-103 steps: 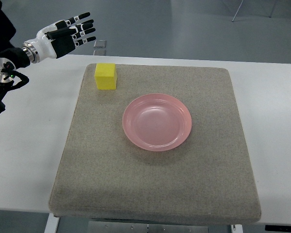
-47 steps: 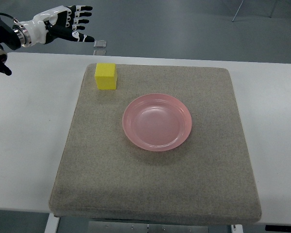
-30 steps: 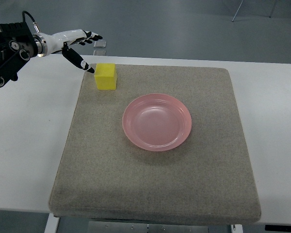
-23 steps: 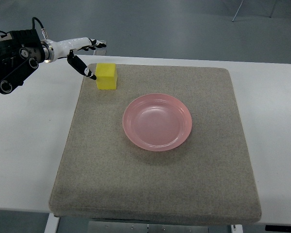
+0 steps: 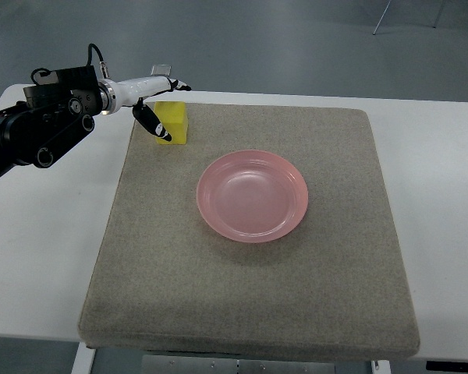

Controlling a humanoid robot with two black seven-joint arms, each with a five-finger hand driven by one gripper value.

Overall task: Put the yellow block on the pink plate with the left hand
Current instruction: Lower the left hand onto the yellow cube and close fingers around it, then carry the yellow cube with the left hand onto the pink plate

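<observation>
Here, near the far left corner of a coarse grey-brown mat (image 5: 249, 304) on a smooth white table (image 5: 47, 257): a yellow block (image 5: 175, 121), boxy and matte, with the left hand (image 5: 152, 97) over it, fingers spread around it, thumb down its near-left face, not yet closed. Glossy round pink plate (image 5: 253, 195) at the mat's middle, apart from the block, bare mat between.

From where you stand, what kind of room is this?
Probably a robotics lab or test room: a plain white table, a grey mat holding only a pink plate and yellow block, bare grey floor.
</observation>
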